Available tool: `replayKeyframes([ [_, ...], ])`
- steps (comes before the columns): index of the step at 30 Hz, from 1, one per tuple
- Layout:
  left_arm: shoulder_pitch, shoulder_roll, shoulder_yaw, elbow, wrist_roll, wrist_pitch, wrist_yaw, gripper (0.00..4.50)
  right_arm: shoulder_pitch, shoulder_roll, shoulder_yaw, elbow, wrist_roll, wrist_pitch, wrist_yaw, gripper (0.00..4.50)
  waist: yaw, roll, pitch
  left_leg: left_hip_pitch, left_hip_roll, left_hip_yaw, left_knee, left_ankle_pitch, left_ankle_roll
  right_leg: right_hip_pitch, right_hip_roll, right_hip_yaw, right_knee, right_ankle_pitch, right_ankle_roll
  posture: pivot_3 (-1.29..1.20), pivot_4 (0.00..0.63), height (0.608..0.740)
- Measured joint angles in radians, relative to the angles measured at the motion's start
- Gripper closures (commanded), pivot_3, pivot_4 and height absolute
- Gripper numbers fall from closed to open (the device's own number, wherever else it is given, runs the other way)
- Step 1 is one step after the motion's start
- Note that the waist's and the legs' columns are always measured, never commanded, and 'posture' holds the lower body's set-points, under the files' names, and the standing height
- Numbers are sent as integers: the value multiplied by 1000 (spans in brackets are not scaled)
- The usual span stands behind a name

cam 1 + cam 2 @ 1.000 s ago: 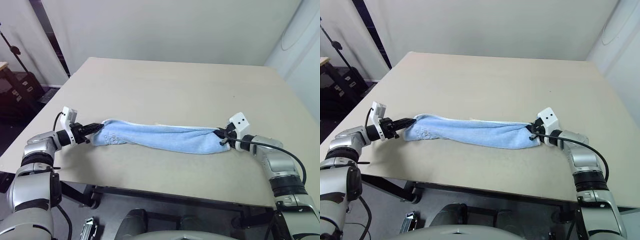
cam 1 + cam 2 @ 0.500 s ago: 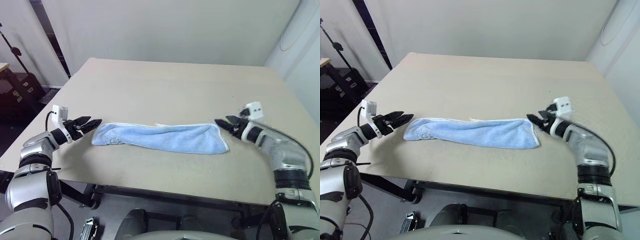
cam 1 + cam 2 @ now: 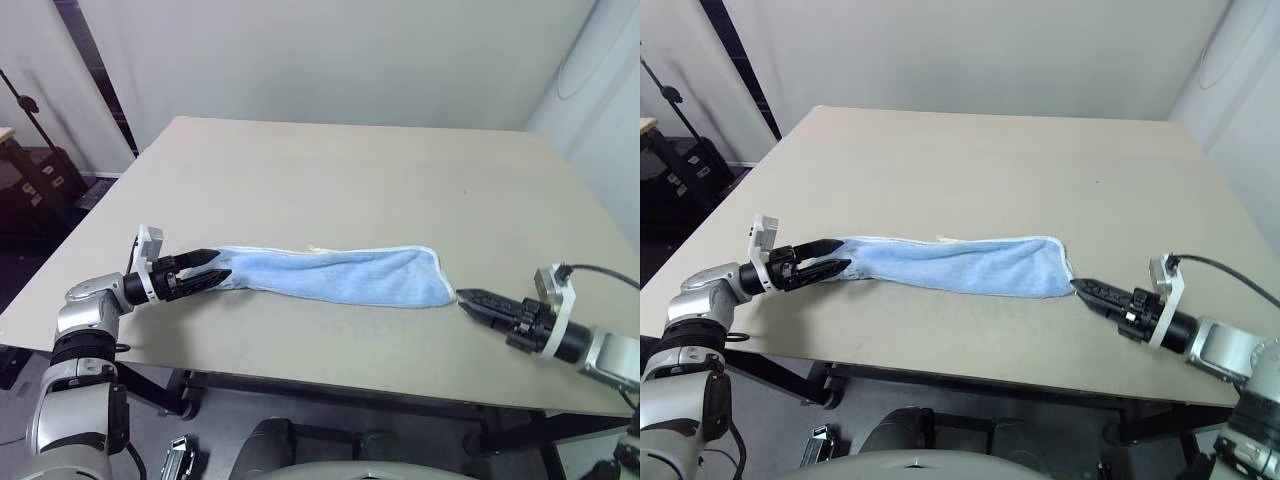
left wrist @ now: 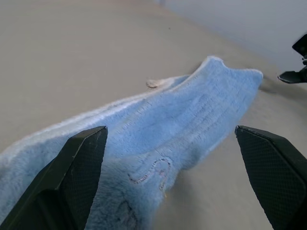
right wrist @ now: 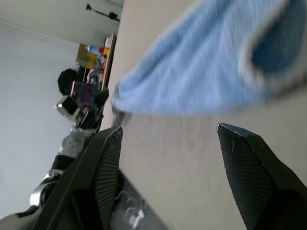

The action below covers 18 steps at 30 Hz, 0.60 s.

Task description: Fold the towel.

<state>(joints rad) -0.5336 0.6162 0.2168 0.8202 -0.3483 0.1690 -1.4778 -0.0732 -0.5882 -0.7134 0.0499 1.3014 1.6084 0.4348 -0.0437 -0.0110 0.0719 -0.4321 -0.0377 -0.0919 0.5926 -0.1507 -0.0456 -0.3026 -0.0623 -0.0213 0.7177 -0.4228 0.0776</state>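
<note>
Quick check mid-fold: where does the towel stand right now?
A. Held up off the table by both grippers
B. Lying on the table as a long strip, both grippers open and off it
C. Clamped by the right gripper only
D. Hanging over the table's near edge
B: the towel lies flat as a long strip on the table, with the left gripper and right gripper open at its two ends.

We find the table (image 3: pixel 350 170) bare beyond the towel (image 3: pixel 340 275), which lies as the sole obstacle between both grippers.
</note>
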Motion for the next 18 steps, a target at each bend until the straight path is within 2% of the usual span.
replayKeyframes([
  [7,0,-42,-19,-1,2,-7,25,24,-84,144,1,92,36,-30,-255,1232,1,0,0,1,0,2,0,1,2,-1,0,2,0,0,1,0,0,709],
  [11,-1,-44,-25,-1,2,-22,32,24,-135,182,-4,142,35,-90,-364,1232,2,0,0,1,0,4,-1,1,2,-1,0,4,0,0,1,0,0,709],
  [18,2,-48,-25,-8,-1,-27,37,24,-159,217,-5,163,38,-190,-448,1232,1,-1,0,6,0,6,-1,3,6,1,0,7,-1,2,3,0,0,709],
])
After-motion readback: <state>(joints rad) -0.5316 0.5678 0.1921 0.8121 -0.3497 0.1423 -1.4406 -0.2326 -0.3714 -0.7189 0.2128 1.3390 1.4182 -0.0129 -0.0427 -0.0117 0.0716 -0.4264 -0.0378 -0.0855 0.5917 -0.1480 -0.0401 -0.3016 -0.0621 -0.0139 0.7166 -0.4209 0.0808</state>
